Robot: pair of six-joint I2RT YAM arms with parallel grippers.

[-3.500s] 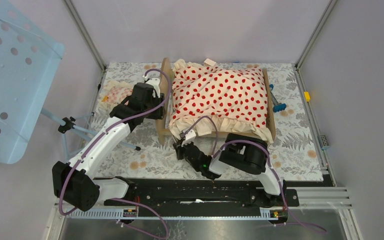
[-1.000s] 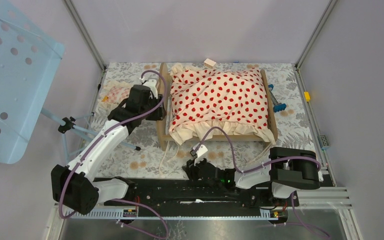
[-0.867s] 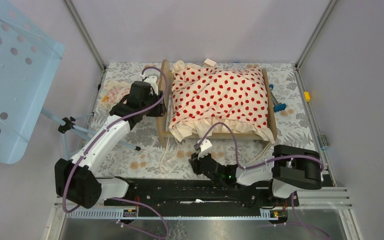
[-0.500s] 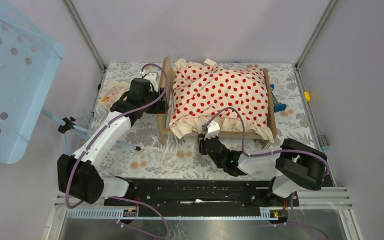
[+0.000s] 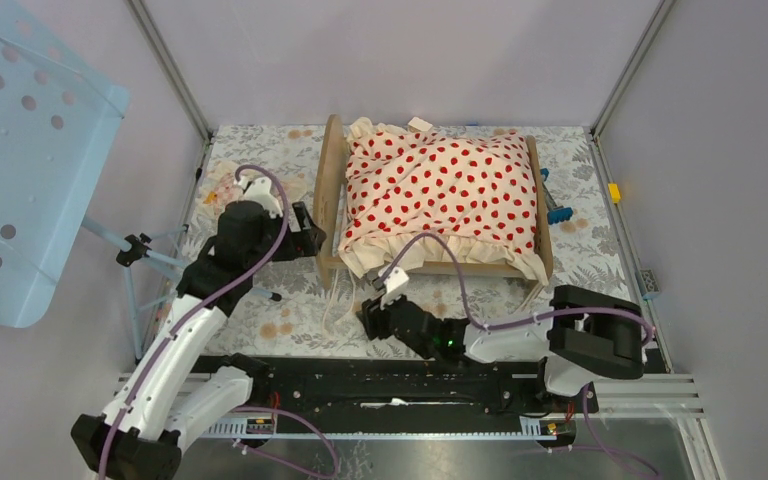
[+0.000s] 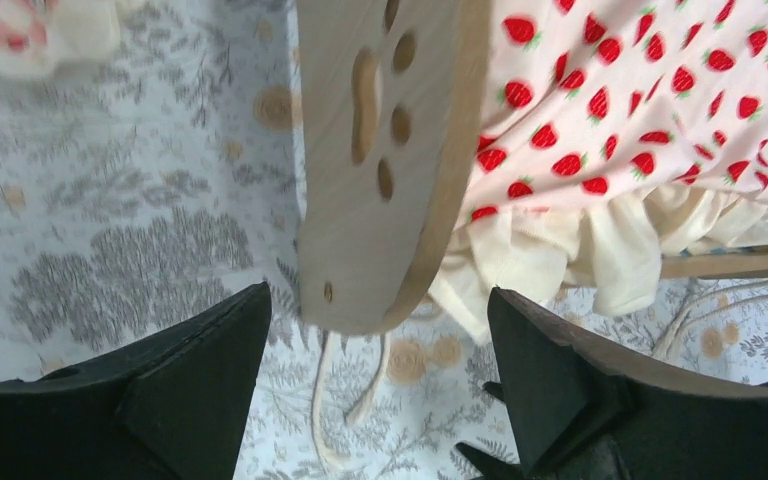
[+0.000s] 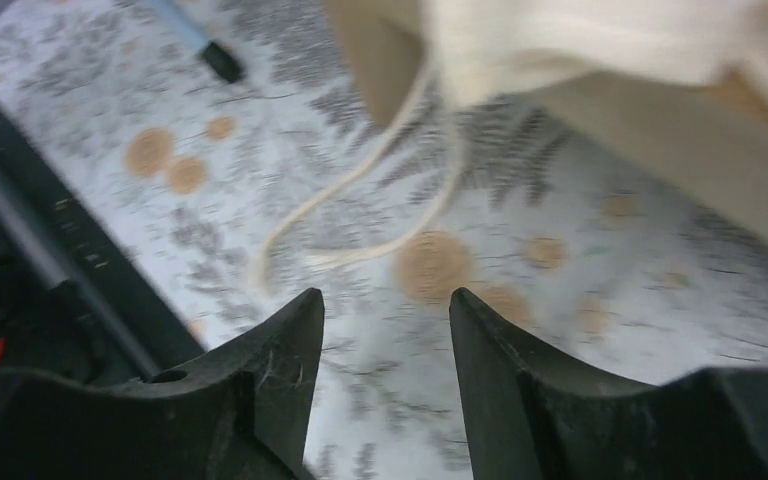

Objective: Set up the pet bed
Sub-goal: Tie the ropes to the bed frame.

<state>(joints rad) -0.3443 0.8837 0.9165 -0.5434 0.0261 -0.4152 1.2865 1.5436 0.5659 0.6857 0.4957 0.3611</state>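
well, left claw (image 6: pixel 378 298) and right claw (image 7: pixel 383 297) gape empty, pet bed (image 6: pixel 345 215) just beyond.

We find the blanket (image 5: pixel 440 190) on the pet bed (image 5: pixel 328 180). Our left gripper (image 5: pixel 312 233) sits left of it, our right gripper (image 5: pixel 368 319) before it.

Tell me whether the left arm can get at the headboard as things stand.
Probably yes. The left gripper stands open just short of the headboard's near end, with nothing between them; the blanket lies to one side.
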